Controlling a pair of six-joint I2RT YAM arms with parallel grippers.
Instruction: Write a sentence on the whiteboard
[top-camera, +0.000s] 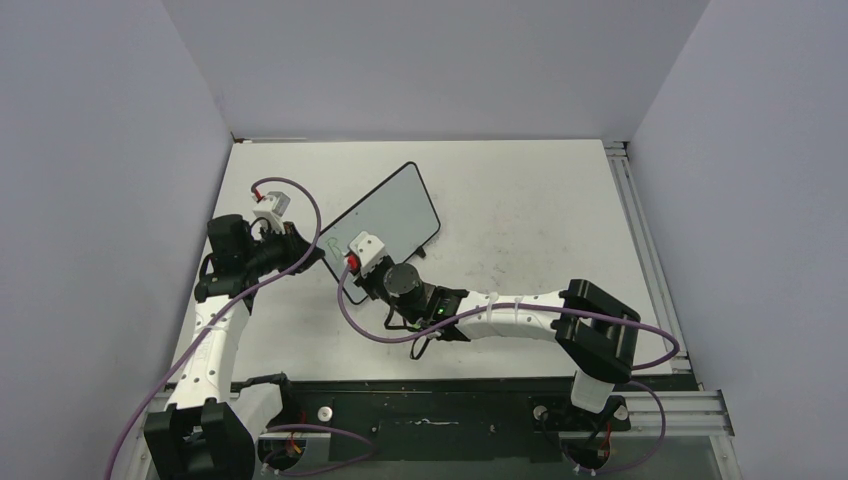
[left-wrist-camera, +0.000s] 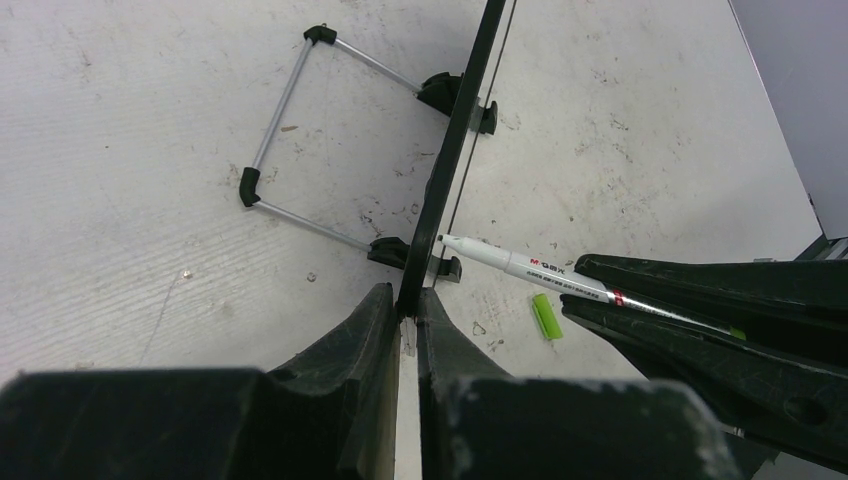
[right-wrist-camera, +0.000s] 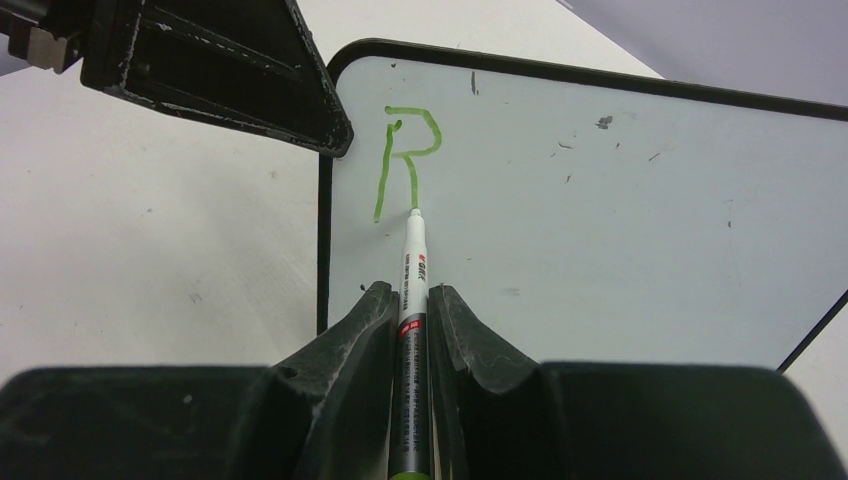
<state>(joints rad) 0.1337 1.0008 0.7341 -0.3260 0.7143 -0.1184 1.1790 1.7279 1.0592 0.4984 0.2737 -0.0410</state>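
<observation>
The whiteboard leans on its wire stand left of centre on the worktop. The left hand is clenched on its black frame edge, probably to stop it skidding under the pen. The right hand grasps a green marker, tip touching the board. The sentence is so far a lone "R".

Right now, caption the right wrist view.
Right gripper holds a marker, tip on the whiteboard at the foot of a green R.
</observation>
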